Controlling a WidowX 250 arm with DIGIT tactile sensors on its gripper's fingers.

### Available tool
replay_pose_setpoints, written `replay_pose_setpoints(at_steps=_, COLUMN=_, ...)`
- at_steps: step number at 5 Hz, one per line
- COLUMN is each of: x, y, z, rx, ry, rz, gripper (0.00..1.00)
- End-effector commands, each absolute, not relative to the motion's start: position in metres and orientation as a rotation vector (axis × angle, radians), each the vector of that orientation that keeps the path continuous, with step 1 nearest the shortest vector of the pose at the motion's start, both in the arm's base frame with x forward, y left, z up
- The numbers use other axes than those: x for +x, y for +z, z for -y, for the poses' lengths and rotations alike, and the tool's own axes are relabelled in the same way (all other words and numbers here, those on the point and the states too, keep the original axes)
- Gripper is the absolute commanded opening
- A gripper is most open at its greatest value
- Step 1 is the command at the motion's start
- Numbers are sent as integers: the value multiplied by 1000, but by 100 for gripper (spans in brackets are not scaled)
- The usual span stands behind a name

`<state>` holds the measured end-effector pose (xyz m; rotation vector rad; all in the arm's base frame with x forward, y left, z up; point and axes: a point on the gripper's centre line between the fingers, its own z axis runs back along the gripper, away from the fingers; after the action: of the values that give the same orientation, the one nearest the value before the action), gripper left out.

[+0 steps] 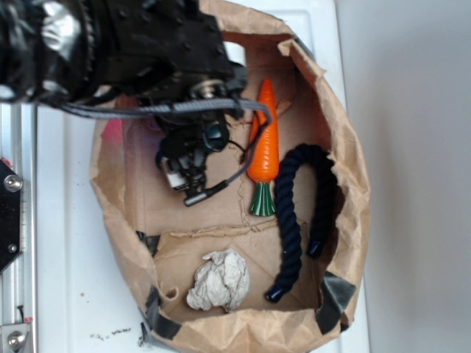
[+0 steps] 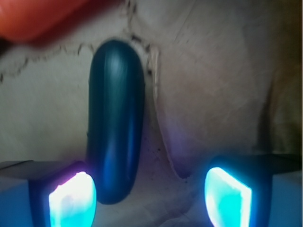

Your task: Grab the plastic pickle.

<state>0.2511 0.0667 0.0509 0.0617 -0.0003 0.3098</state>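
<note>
Currently the gripper (image 2: 150, 198) stands spread and empty over the paper bag's floor (image 2: 222, 94). Its plastic pickle (image 2: 115, 123) lies off-centre, just beside the left fingertip (image 2: 72, 201), its long axis running near to far.

My exterior camera looks almost straight down from above, far enough back to take in the whole brown paper bag (image 1: 346, 220) and the robot arm (image 1: 132, 44) reaching in from the upper left. My wrist camera rides low on the gripper (image 2: 149, 198), facing the bag floor (very near, slightly blurred). Both views share the orange carrot (image 1: 265, 140) (image 2: 38, 16) and the creased paper floor beside it.
</note>
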Motion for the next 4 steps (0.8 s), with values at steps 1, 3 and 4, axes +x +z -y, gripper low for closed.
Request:
replay_pose_setpoints(at_steps=1, x=265, y=67, z=-65, rx=103, ry=376, rz=27, gripper=100)
replay_pose_setpoints(at_steps=3, x=281, y=63, z=-57, rx=71, ry=379, rz=21, gripper=100)
replay_pose_setpoints(at_steps=4, x=282, y=52, z=-54, rx=50, ry=372, rz=19, gripper=100)
